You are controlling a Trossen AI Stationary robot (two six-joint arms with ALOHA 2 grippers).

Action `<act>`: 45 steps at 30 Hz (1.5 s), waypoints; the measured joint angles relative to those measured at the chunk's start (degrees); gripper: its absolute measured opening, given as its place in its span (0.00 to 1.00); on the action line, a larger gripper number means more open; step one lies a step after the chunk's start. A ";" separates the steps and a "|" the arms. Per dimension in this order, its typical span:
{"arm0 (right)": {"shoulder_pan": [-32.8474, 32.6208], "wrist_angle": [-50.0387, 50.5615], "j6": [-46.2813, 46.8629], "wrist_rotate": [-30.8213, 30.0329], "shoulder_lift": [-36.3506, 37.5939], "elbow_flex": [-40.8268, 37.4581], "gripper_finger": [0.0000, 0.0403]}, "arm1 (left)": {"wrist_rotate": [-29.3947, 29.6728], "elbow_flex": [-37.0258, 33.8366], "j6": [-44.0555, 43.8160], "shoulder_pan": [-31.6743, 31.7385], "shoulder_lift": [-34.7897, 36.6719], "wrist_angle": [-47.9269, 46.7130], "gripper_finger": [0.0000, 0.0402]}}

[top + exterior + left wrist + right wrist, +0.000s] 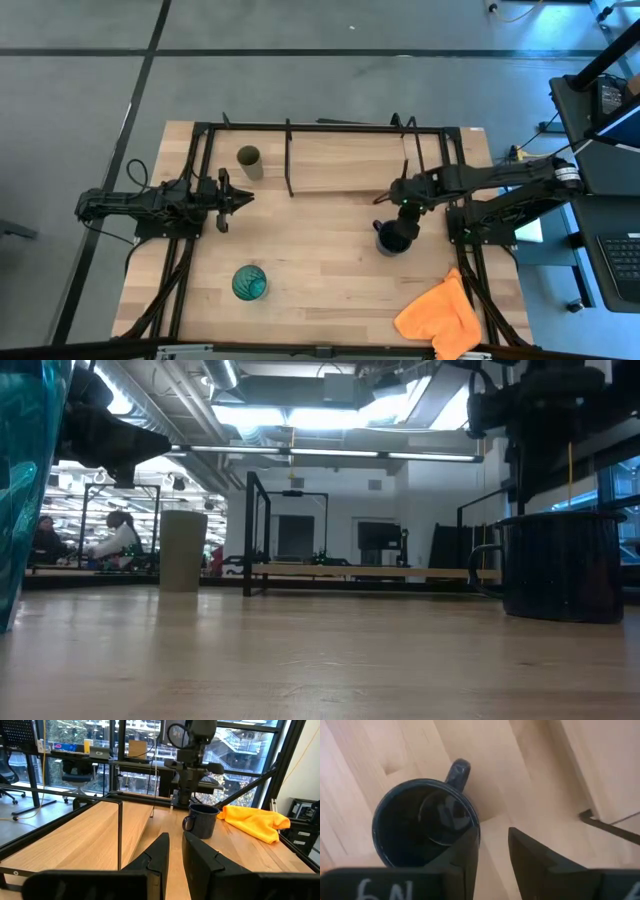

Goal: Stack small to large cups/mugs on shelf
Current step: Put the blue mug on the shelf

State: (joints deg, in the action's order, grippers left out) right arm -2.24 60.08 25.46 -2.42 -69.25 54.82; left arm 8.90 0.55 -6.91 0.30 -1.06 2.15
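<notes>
The dark navy mug stands upright on the tabletop, right of centre, its handle toward the shelf. My right gripper hangs just above the mug's rim on the handle side, fingers pointing down and a little apart, with nothing between them. The olive-tan cup stands on the tabletop left of the shelf. The teal-green tumbler stands near the front. My left gripper waits at the table's left, level, with a narrow gap between its fingers, and it is empty.
An orange cloth lies at the front right corner. The shelf's black rod uprights stand at the back of the table. Bare wood lies between the mug and the tumbler. People sit in the room beyond the table.
</notes>
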 joint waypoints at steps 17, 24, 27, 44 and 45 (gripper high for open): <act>-1.11 -5.81 6.02 1.07 0.02 -7.31 0.27 | 0.01 0.01 0.00 0.00 0.00 0.00 0.12; -1.11 -6.76 5.93 1.95 -0.02 -6.70 0.27 | 0.00 0.00 -0.01 0.01 0.00 0.00 0.12; -1.12 -6.93 5.52 2.71 -0.02 -5.85 0.27 | -0.01 -0.02 -0.01 0.01 0.00 0.00 0.12; -3.50 -6.69 6.70 4.09 -0.02 -5.74 0.27 | 0.01 0.01 -0.01 0.01 0.00 0.00 0.12; -3.67 -6.77 7.12 4.09 -0.02 -5.78 0.27 | 0.01 -0.01 0.00 0.01 0.00 0.00 0.12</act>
State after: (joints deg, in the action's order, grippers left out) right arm -5.91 53.31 32.58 1.67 -69.28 49.04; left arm 8.91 0.54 -6.91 0.30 -1.06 2.15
